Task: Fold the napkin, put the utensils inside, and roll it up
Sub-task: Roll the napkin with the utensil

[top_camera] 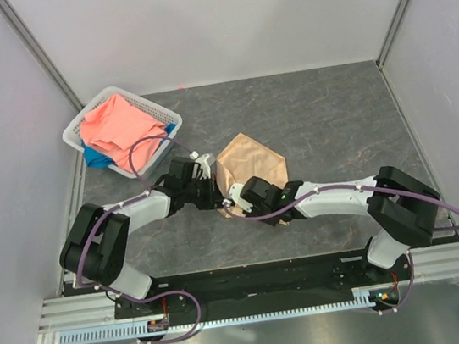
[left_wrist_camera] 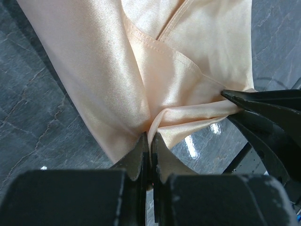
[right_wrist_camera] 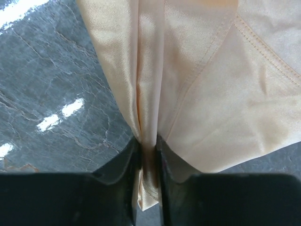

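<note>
One grey worktop [top_camera: 333, 115]. One white basket [top_camera: 85, 115] at its far-left corner holds one coral-pink cloth [top_camera: 120, 123] and one blue cloth [top_camera: 98, 160]. One napkin [top_camera: 249, 161] lies mid-worktop. The left gripper [left_wrist_camera: 150, 150] and right gripper [right_wrist_camera: 149, 150] each pinch its near edge.

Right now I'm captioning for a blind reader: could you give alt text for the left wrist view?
The left gripper is shut on a fold of the peach-gold napkin, above a dark grey table. At right, the right gripper grips the cloth's edge.
</note>
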Controlling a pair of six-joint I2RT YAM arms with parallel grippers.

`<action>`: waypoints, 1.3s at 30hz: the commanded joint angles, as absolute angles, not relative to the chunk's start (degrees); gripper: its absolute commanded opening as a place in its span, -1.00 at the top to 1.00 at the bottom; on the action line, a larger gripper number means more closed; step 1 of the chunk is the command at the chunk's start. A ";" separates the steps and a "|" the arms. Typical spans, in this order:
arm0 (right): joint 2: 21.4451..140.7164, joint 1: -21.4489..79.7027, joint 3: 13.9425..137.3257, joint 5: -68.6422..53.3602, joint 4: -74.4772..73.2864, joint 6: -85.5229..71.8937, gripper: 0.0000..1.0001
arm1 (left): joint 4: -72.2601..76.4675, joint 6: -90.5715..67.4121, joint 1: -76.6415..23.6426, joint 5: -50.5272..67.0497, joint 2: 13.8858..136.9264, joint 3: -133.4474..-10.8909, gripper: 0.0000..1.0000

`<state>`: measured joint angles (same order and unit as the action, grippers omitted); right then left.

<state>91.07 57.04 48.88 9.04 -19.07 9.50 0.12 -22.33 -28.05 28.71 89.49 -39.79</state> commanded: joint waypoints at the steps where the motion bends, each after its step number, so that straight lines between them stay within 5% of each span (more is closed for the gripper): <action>1: 94.91 57.30 50.62 3.17 -22.76 9.58 0.59 | 1.05 -23.82 -27.34 31.03 89.12 -41.66 0.86; 8: 97.21 55.81 54.31 -8.51 -28.29 9.67 0.79 | 0.26 -24.79 -24.88 24.36 82.28 -40.08 -0.01; 11: 98.26 54.14 56.33 -13.79 -30.57 9.49 0.79 | -2.54 -24.70 -24.61 21.37 78.67 -39.03 -0.23; 28: 107.40 40.35 68.03 -45.69 -39.99 12.22 0.82 | 2.55 -24.61 -24.61 18.45 60.38 -25.23 -0.71; 39: 116.19 35.42 69.26 -54.58 -40.34 15.55 0.87 | 4.66 -24.96 -24.61 20.66 63.45 -23.38 -0.72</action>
